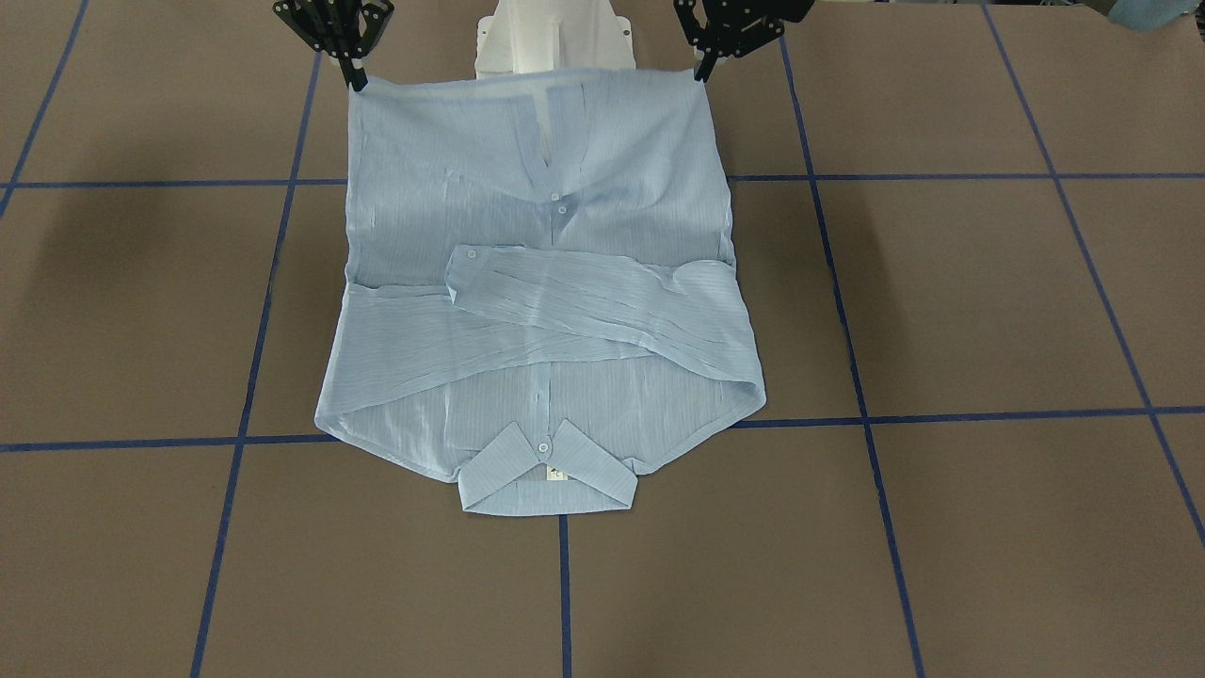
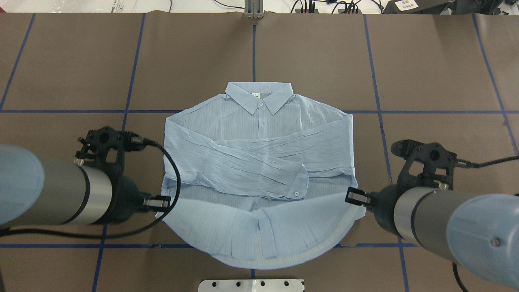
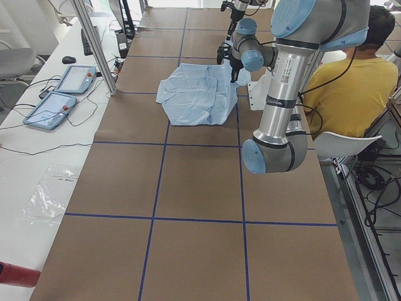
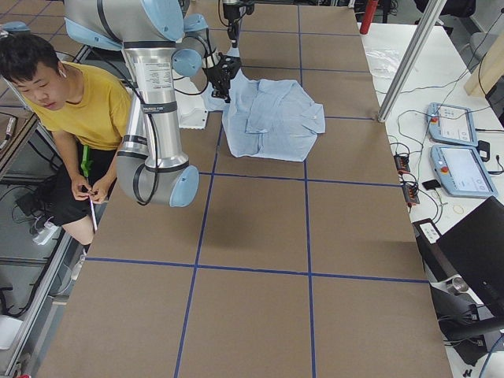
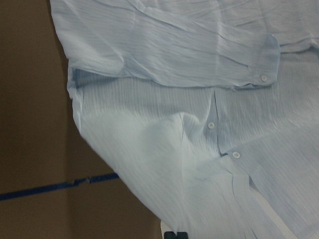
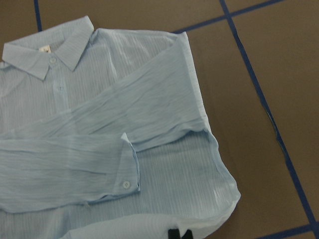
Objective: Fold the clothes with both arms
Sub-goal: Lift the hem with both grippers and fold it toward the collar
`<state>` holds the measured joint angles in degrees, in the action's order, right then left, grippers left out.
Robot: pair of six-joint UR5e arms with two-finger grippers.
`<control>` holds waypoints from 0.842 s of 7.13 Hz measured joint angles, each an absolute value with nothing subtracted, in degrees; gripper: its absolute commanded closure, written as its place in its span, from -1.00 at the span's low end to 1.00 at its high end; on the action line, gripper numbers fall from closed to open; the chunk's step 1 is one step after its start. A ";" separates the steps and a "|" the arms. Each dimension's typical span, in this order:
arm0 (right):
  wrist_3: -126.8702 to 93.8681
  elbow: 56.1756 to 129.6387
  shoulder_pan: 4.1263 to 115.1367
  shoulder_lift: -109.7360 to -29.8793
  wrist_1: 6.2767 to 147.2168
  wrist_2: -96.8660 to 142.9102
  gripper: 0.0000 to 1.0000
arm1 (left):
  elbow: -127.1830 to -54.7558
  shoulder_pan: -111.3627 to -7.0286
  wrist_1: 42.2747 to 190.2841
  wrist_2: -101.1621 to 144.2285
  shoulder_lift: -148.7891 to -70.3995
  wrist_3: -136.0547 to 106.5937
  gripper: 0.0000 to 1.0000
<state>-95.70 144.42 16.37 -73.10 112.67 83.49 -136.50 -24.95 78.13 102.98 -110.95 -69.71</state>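
- First, nearest the robot, we saw the white base plate (image 2: 251, 285) at the edge of the brown counter (image 2: 202, 61), just short of the shirt's lower edge.
- Just beyond it, the left arm (image 2: 52, 194) came in low from its side. Its tool (image 2: 157, 202) was closed to a narrow pinch on the corner of the hem (image 1: 527, 80) on that side.
- Across from it, the right arm (image 2: 438, 219) mirrored that pose. Its tool (image 2: 356, 197) was pinched tight on the opposite hem corner.
- From the front-facing camera we found the hem raised off the counter and drawn fairly straight between the two tools. The cloth sloped down from them to the surface.
- Farther out, the light blue shirt (image 2: 259, 162) lay front up in the middle of the counter, over a crossing of blue tape lines (image 2: 254, 52).
- Both sleeves (image 2: 243, 158) were folded in across the chest and crossed each other. The upper one ended in a cuff (image 2: 298, 184) with a pale button, close to the button strip.
- Farthest from the robot, the pointed collar (image 2: 259, 97) lay flat on the counter with a small label showing inside it.
- In the side cameras we also noted a person in a yellow top (image 4: 87, 102) seated beside the counter near the robot's base.
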 measured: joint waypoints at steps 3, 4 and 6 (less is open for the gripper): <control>-91.64 138.65 26.89 -66.66 112.03 83.13 1.00 | -129.32 -37.06 78.51 103.04 -115.40 -62.97 1.00; -89.66 134.38 29.57 -65.21 110.03 83.00 1.00 | -125.17 -38.59 80.59 101.83 -117.24 -62.57 1.00; -86.62 120.39 33.94 -64.39 97.01 82.97 1.00 | -111.86 -39.44 93.00 97.78 -118.82 -62.49 1.00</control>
<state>-86.62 120.39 33.94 -64.39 97.01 82.97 -111.86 -39.44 93.00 97.78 -118.82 -62.49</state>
